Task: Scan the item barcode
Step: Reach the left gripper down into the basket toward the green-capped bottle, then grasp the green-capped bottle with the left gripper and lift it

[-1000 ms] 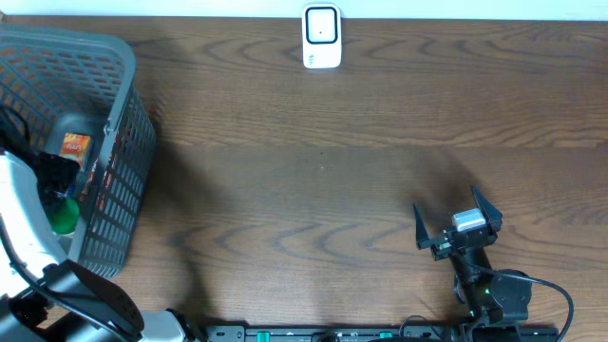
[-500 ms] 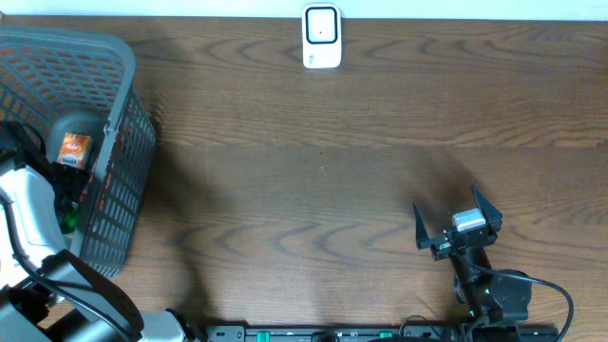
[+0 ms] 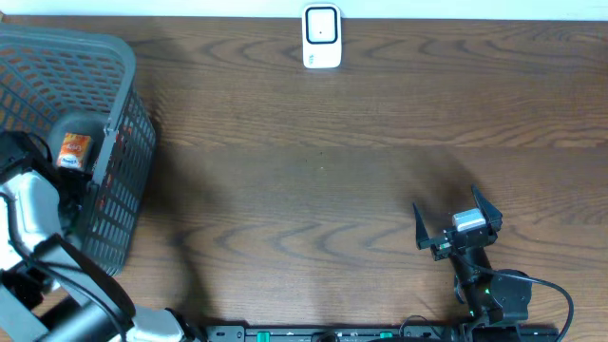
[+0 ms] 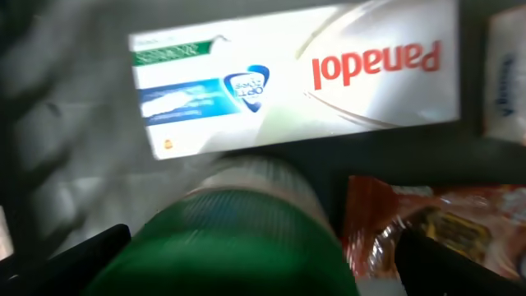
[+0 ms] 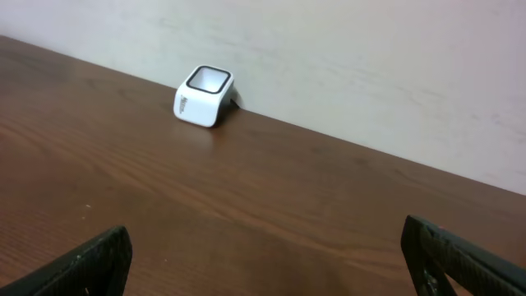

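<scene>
- Left end effector (image 4: 263,261) wide open in basket (image 3: 122,142), over green-capped bottle (image 4: 238,230).
- White box (image 4: 296,78) reads "Panadol"; orange packet (image 4: 411,218) beside it, print blurred.
- Right end effector (image 3: 456,226) wide open, empty; scanner (image 3: 321,36) well apart.

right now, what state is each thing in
basket, upright, holding items
scanner, upright, untouched
Panadol box, lying flat in the basket
green-capped bottle, not gripped
red packet, lying beside the bottle
left hand, open over the bottle
right hand, open, empty
</scene>
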`<state>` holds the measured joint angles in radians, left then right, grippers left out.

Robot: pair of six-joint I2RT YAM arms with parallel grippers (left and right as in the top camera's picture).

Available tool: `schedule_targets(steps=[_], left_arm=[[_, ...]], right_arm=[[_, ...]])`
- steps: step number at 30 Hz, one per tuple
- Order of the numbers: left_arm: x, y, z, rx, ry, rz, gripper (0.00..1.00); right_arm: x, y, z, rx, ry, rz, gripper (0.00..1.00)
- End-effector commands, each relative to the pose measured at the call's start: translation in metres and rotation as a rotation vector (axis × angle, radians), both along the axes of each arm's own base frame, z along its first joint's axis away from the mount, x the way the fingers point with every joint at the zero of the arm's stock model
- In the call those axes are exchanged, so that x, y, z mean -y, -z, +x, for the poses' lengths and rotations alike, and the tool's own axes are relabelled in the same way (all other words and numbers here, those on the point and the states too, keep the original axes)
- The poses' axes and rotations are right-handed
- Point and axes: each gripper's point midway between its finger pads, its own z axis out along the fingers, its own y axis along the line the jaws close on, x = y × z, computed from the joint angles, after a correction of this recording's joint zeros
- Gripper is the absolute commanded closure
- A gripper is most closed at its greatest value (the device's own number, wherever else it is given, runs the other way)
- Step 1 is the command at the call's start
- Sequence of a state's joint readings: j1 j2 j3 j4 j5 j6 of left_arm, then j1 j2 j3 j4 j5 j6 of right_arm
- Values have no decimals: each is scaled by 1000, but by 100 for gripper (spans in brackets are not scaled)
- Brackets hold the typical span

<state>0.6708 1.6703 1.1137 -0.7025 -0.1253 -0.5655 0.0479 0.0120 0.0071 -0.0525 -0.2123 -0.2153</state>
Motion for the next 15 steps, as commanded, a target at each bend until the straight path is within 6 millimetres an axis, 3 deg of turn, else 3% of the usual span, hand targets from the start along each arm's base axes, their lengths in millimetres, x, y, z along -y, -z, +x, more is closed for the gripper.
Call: schedule_targets(steps=[1, 5, 15], left_arm=[[3, 19, -2, -32, -5, -42, 1], [3, 24, -2, -40, -6, -45, 2], [2, 22, -2, -43, 9, -43, 26]], right_arm=[[2, 0, 0, -2, 7, 12, 1], [2, 0, 0, -2, 7, 12, 1], [2, 0, 0, -2, 7, 12, 1]])
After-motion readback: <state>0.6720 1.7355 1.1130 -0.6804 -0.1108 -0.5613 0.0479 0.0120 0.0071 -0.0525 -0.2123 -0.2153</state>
